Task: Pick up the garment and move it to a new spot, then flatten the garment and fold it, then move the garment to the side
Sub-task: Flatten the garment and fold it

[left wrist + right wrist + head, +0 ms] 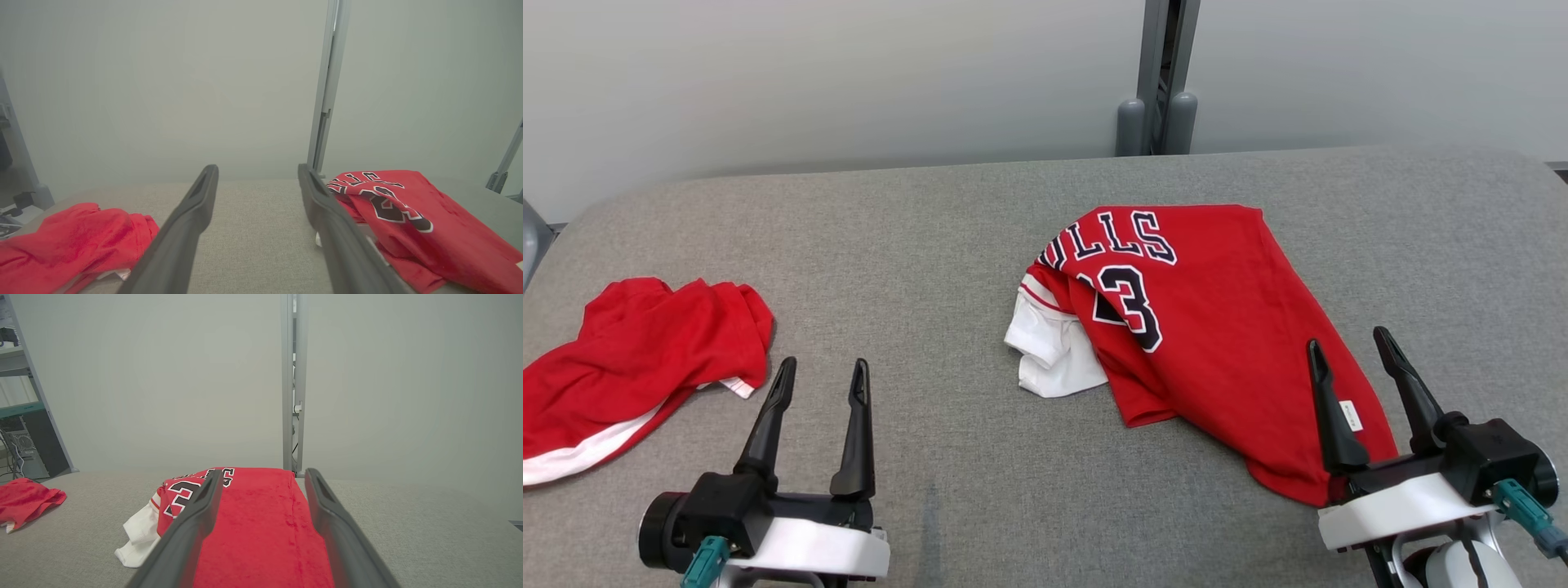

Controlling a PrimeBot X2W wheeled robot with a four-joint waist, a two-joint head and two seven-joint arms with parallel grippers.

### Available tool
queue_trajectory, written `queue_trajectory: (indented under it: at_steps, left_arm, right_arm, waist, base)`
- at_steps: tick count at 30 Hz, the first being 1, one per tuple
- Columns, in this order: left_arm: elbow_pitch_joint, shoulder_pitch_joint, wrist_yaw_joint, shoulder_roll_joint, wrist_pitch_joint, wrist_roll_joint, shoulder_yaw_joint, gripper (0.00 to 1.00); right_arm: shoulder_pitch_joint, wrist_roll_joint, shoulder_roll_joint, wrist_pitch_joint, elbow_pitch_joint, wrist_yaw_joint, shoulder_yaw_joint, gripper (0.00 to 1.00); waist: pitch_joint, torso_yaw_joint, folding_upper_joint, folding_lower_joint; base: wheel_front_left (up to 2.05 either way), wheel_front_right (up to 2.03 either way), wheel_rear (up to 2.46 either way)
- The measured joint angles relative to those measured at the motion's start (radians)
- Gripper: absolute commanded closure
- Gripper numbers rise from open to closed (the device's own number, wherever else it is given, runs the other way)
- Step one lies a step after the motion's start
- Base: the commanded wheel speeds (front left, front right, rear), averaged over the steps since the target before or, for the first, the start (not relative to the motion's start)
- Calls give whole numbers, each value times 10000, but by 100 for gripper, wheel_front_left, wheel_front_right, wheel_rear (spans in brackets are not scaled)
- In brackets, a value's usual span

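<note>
A red jersey [1217,343] with white sleeves and the dark number 23 lies crumpled right of the middle of the grey padded table [931,245]. My right gripper [1346,337] stands open over the jersey's near corner, a finger on either side of a small white tag, holding nothing. In the right wrist view the jersey [253,526] stretches away between that gripper's [264,471] fingers. My left gripper [823,362] is open above bare table at the lower left. From the left wrist view, the jersey [449,241] lies right of that gripper [257,167].
A second red garment [637,351] with a white hem lies bunched at the table's left edge, just left of my left gripper. A grey metal post [1160,73] rises behind the table's far edge against a pale wall. Shelving [16,396] stands off to the left.
</note>
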Motion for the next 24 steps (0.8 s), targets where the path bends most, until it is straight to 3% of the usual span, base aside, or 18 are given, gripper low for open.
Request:
queue_trajectory:
  at_steps: [10,24]
  left_arm:
    - [144,18,-407,-159,0,326,368,0]
    - [209,-52,-407,-176,0,209,136,0]
  right_arm:
    - [19,48,-2,0,44,0,31,0]
    - [114,426,0,0,401,0,-161,0]
  waist:
    - [-38,-98,0,0]
    - [222,-61,0,0]
  base:
    - [0,0,0]
    - [0,0,0]
